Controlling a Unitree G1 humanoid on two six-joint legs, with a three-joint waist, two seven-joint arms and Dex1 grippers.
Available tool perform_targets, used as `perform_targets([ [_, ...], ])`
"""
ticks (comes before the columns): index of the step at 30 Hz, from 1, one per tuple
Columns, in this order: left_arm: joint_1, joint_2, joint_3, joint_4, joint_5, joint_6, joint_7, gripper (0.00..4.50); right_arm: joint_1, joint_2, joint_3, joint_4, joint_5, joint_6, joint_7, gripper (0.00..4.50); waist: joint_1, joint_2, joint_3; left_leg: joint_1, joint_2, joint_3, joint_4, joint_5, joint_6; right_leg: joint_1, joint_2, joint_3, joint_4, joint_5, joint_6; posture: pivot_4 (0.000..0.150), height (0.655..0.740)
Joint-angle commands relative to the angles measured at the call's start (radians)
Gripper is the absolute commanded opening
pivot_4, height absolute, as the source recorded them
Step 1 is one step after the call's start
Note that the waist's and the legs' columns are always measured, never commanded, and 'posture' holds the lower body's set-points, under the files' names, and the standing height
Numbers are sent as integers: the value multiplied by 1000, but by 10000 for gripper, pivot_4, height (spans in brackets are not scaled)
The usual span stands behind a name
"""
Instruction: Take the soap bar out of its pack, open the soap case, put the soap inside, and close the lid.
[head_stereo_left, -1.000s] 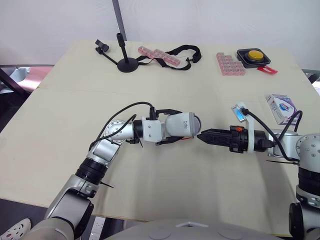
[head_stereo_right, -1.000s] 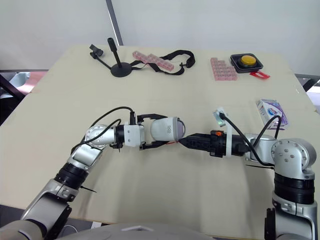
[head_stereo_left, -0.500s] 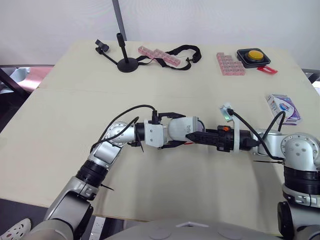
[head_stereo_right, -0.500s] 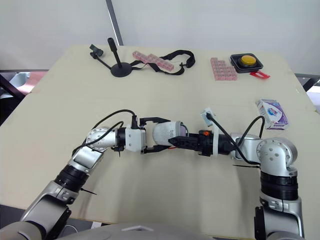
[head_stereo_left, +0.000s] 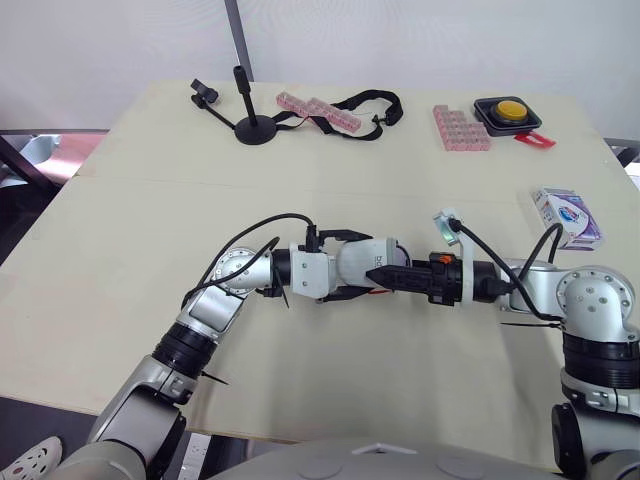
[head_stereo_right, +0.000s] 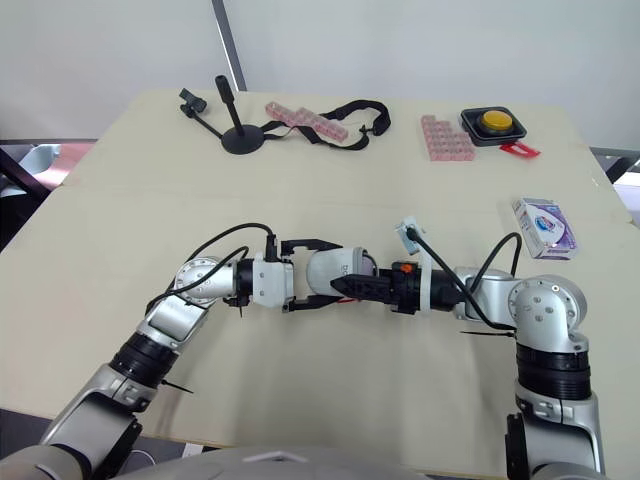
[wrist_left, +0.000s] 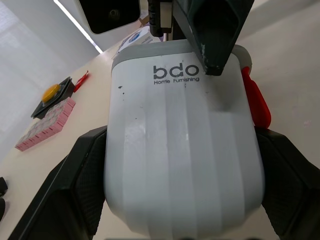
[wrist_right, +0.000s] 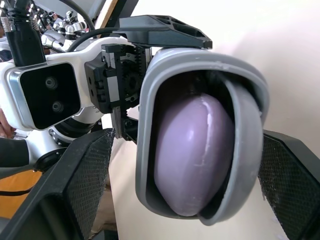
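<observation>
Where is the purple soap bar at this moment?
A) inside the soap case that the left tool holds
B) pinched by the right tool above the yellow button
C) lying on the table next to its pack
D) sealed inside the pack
A: the right wrist view looks into the open end of the soap case and shows the purple soap bar sitting inside it, while the left tool grips the case by its sides.
</observation>
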Motion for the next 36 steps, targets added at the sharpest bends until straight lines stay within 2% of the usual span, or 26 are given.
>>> perform_targets([
  [1,-8,1,13,-40,-20,-8,14,34765,-7,-6,-8,-15,48,-6,-2,44562,0,0,0,0,0,0,0,0,0,0,0,0,0,0,0,1500,7096],
  [15,-18,-3,16,-34,-10,-3,28,34765,7,-20,6,-15,58,-25,-4,44562,0,0,0,0,0,0,0,0,0,0,0,0,0,0,0,1500,7096],
  [22,-26,-2,16,-29,-12,-3,31,34765,10,-21,11,-7,52,-46,-1,22418,0,0,0,0,0,0,0,0,0,0,0,0,0,0,0,1500,7096],
  [23,-27,-1,16,-28,-14,-4,29,34765,10,-24,12,-5,51,-50,2,20664,0,0,0,0,0,0,0,0,0,0,0,0,0,0,0,1500,7096],
  [32,-29,1,10,-24,-10,-2,26,34765,14,-26,14,-2,57,-61,13,20666,0,0,0,0,0,0,0,0,0,0,0,0,0,0,0,1500,7096],
  [36,-17,12,2,-39,-34,59,-4,34765,14,-28,21,-10,55,-59,12,20666,0,0,0,0,0,0,0,0,0,0,0,0,0,0,0,1500,7096],
])
